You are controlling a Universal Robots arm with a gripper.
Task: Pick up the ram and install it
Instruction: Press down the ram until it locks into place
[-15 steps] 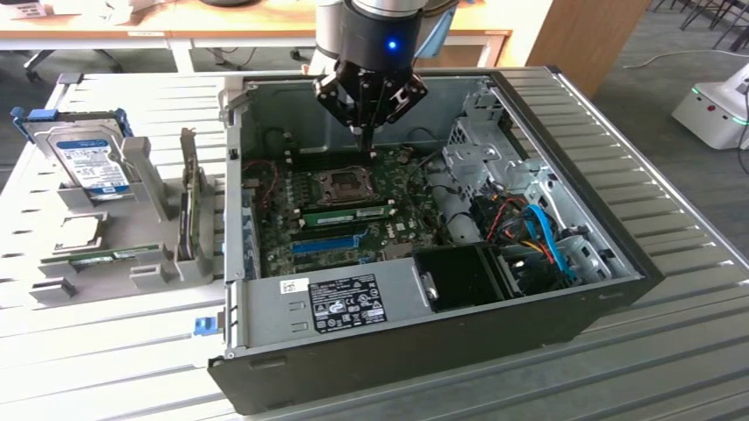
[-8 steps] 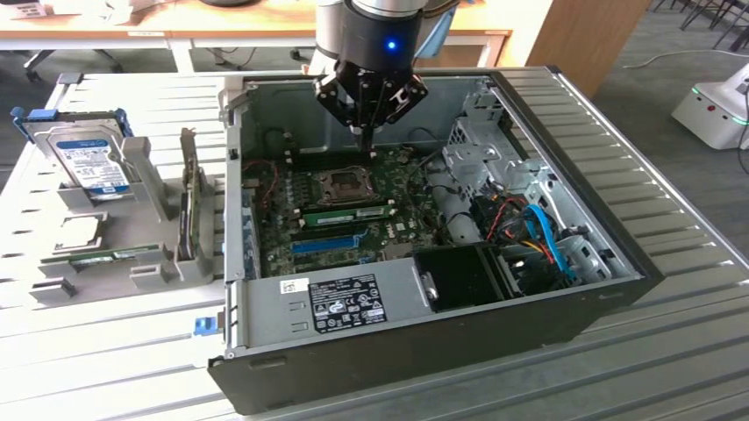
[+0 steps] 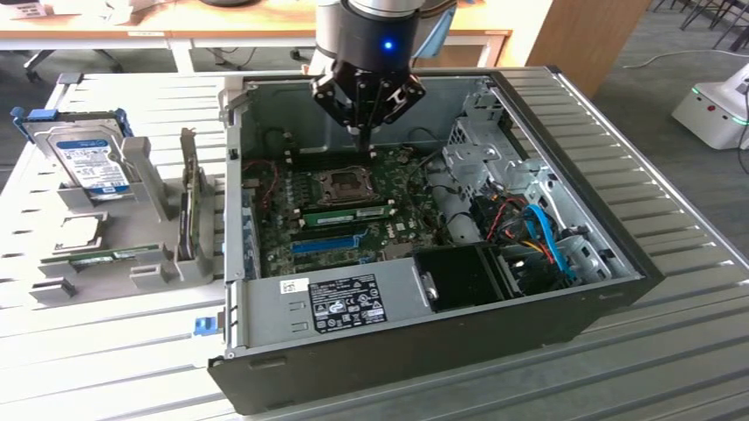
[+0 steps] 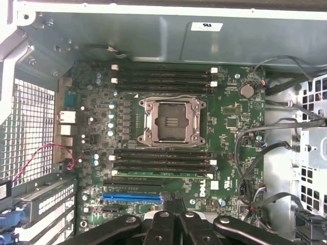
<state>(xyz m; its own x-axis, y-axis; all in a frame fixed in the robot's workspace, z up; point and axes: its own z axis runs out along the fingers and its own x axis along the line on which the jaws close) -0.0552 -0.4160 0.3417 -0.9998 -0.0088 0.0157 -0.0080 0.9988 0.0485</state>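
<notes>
One ram [image 3: 346, 210], a thin green stick, stands seated in a memory slot just below the CPU socket [image 3: 347, 183] on the motherboard. From the wrist view that ram [image 4: 161, 174] shows edge-on as a pale green strip beside the black memory slots [image 4: 161, 158]. A second ram [image 3: 112, 257] lies in the grey fixture outside the case, at the exterior view's left. My gripper [image 3: 360, 132] hangs above the near half of the motherboard, over the lower memory slots. Its fingers [image 4: 162, 224] are pressed together, shut with nothing between them.
The open black PC case [image 3: 609, 263] walls the board in. A drive cage [image 3: 474, 149] and blue and black cables [image 3: 545, 237] crowd the exterior view's right. A hard drive [image 3: 91, 162] stands in the grey fixture [image 3: 153, 210] on the slatted table [image 3: 105, 351].
</notes>
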